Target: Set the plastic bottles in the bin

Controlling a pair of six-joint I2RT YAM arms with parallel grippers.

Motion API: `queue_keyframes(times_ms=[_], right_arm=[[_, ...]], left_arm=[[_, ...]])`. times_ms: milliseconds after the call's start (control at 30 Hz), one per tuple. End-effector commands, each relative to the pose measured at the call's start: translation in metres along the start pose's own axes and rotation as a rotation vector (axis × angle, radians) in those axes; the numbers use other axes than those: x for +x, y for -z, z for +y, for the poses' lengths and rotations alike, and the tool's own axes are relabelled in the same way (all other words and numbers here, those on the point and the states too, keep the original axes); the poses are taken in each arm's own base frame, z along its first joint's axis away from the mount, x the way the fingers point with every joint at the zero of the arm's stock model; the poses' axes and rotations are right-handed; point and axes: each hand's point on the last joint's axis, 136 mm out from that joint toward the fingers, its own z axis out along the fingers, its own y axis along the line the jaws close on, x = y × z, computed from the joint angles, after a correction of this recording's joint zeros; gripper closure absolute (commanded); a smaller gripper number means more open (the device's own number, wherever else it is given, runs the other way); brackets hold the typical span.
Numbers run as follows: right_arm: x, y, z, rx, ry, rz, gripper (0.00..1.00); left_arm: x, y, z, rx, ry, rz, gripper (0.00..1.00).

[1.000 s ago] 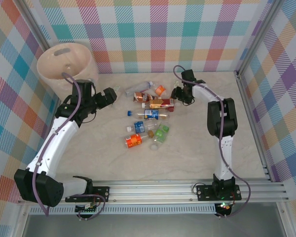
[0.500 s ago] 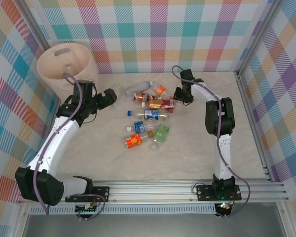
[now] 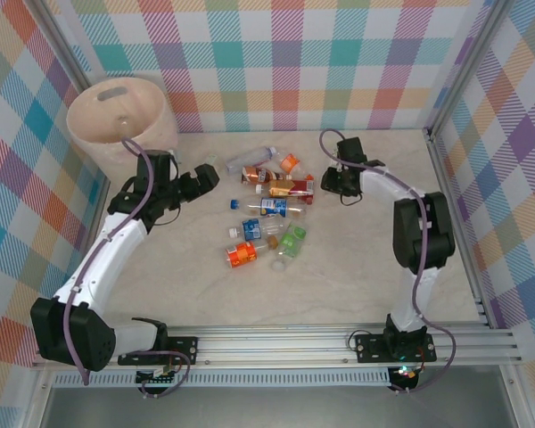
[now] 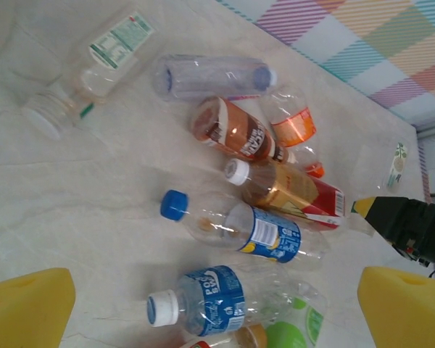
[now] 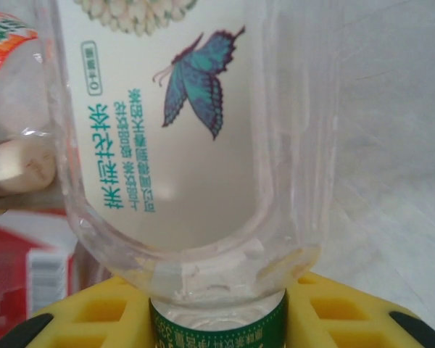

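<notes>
Several plastic bottles (image 3: 269, 207) lie in a loose pile mid-table; the left wrist view shows blue-labelled ones (image 4: 225, 297), a brown one (image 4: 235, 132) and an orange one (image 4: 293, 125). My right gripper (image 3: 336, 183) is at the pile's right edge. In the right wrist view this gripper (image 5: 217, 315) is shut on the green-banded neck of a clear bottle (image 5: 181, 123) with a white butterfly label. My left gripper (image 3: 201, 181) hovers open at the pile's left side, and its yellow pads (image 4: 27, 310) are wide apart above the bottles. The bin (image 3: 118, 111), pale pink-beige, stands at the far left corner.
Checked walls close in the table at the back and both sides, with a metal rail (image 3: 450, 205) along the right. Bare tabletop (image 3: 276, 294) lies between the pile and the arm bases.
My right gripper has shut on the butterfly-label bottle's neck and drifted a little right and nearer. The left gripper has edged slightly right toward the pile, still open.
</notes>
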Motion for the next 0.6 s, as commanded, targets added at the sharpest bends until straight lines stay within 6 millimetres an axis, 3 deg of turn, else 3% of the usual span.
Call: queue_keyframes(times_ms=[0, 267, 567], right_arm=[[-0.001, 0.021, 0.012, -0.067, 0.011, -0.062, 0.72], [0.032, 0.055, 0.032, -0.192, 0.105, -0.101, 0.72], [0.06, 0.077, 0.085, -0.411, 0.221, -0.072, 0.73]], left_arm=[[0.001, -0.006, -0.019, 0.111, 0.025, -0.001, 0.0], [0.011, -0.032, -0.056, 0.27, 0.009, 0.047, 0.0], [0.039, -0.064, -0.108, 0.463, -0.038, 0.144, 0.0]])
